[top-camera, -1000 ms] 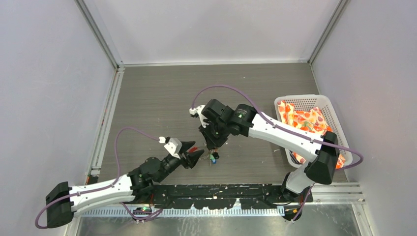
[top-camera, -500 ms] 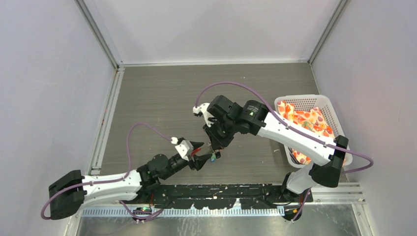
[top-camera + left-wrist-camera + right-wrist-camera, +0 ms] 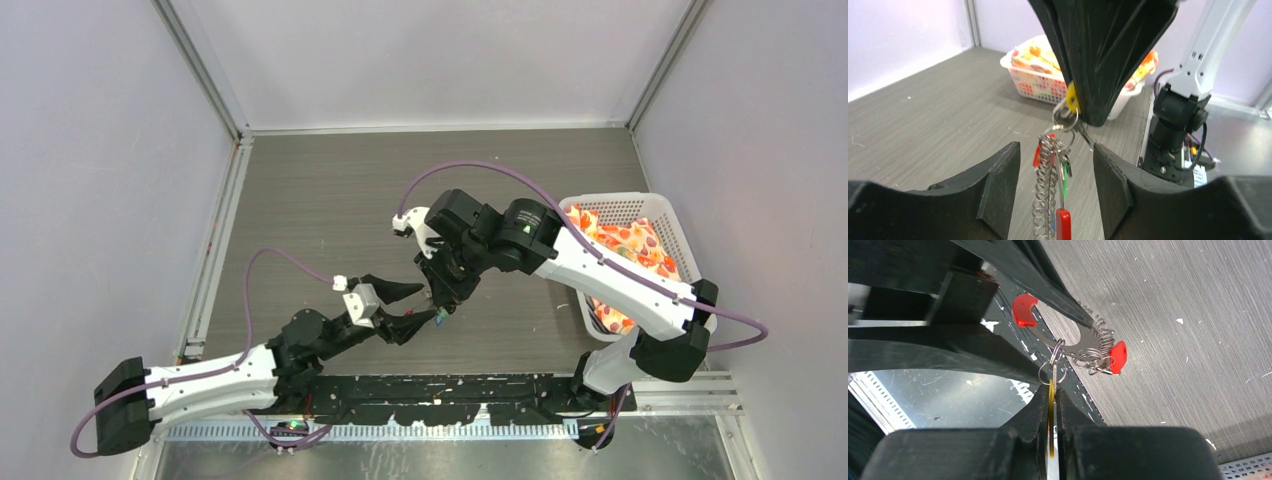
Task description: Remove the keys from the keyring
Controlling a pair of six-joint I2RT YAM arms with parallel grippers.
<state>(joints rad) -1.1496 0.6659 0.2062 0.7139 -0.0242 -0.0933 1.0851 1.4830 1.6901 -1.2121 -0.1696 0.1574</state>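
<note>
- right gripper [image 3: 1052,390]: jaws closed tight on the yellow key [image 3: 1051,399]. It pinches the flat yellow tag, and the whole bunch hangs off that.
- left gripper [image 3: 1055,150]: jaws spread and gripping nothing, with one finger either side of the hanging bunch.
- keyring [image 3: 1044,195]: a grey coil hanging in the air between the left fingers [image 3: 998,185]. The left wrist view shows a gap on both sides. In the right wrist view one left finger overlaps the coil, so I can't tell if they touch.
- small split rings [image 3: 1053,365] sit just past the right fingertips, linking the yellow key to the coil.
- other keys on the bunch: the green key [image 3: 1066,175] sits beside the coil. The red bit at the bottom is one end of the keyring's curved metal piece. There's a second small red bit by the top of the coil (key tag or part of the ring, can't tell).
- all of these are on the ring and none is off it.
- top view: the two grippers meet tip to tip over the near-centre of the table [image 3: 330,190], close to the base rail. The bunch is a tiny blob there, so detail comes only from the wrist cams.
- right arm reaches in from the right and points down. Left arm comes in low from the left, roughly level.
- basket [image 3: 615,196]: white, holds orange-patterned packets. It sits at the right edge of the table, well apart from the bunch.
</note>
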